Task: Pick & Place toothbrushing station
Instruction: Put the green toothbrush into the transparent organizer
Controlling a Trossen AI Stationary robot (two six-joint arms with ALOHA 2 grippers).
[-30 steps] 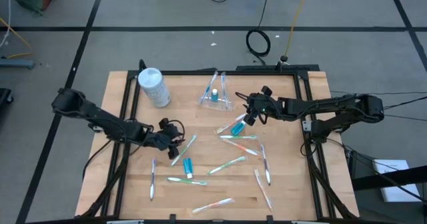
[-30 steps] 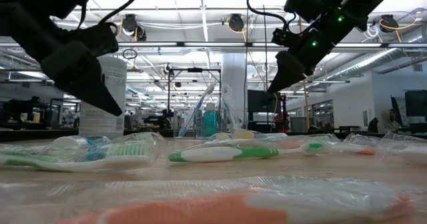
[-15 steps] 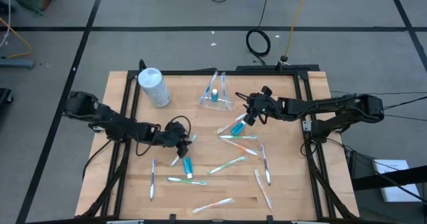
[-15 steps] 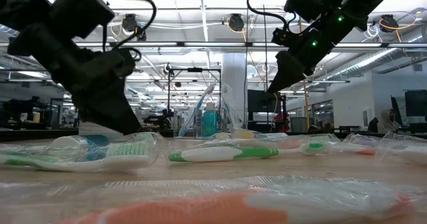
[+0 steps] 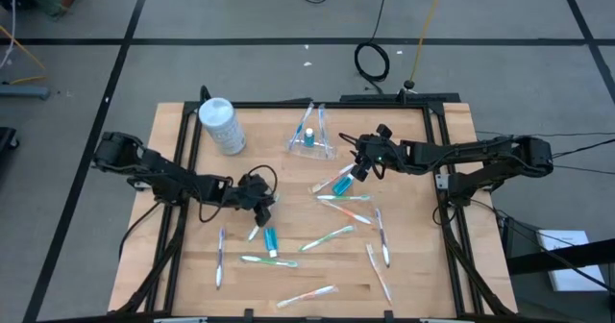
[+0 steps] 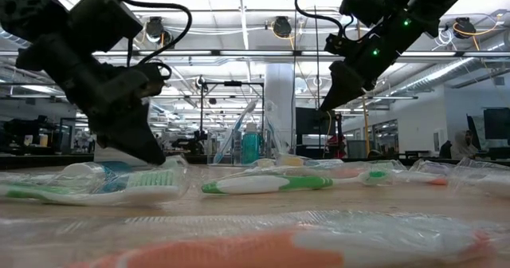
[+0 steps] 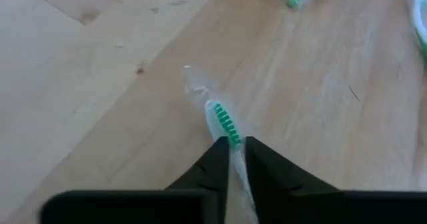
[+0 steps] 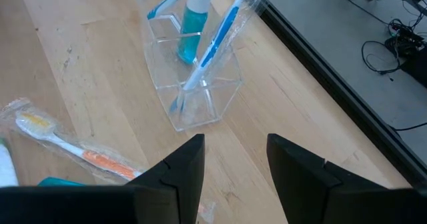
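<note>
We record first the wooden table (image 5: 192, 285), on which everything below lies. Next, the left arm (image 5: 159, 174), reaching in low across the table; its left gripper (image 5: 261, 200) sits down at the board with its fingers (image 7: 217, 159) drawn nearly together on a wrapped green-bristled toothbrush (image 7: 227, 123), whose head juts out just ahead of the fingertips while its handle runs back between them. The right arm (image 5: 480, 157) holds the right gripper (image 5: 361, 168) raised above the board, fingers (image 8: 183, 167) apart and holding nothing. Ahead of that gripper stands the clear plastic cup (image 8: 193, 84), upright, holding a blue toothpaste tube (image 8: 193, 27) and a blue toothbrush (image 8: 217, 41) leaning in its wrapper. Far to the side of the cup, well apart from both grippers, stands a white-blue cylindrical container (image 5: 221, 124). Just beneath the right gripper we list an orange-handled toothbrush (image 8: 73, 144) in its wrapper, and close by, a blue tube (image 5: 341, 183) lying flat. Just beside the left gripper, on its near-edge side, lies another blue toothpaste tube (image 5: 270, 239). Between the two grippers and toward the table's near edge we count loose wrapped toothbrushes: a green one (image 5: 330, 235) near the middle, a green one (image 5: 256, 260) next to the flat tube, white ones (image 5: 381, 236) below the right gripper, and one (image 5: 219, 258) in front and to the left of the left gripper. In the low view the nearest wrapped brush (image 6: 263, 184) shows orange and white.
</note>
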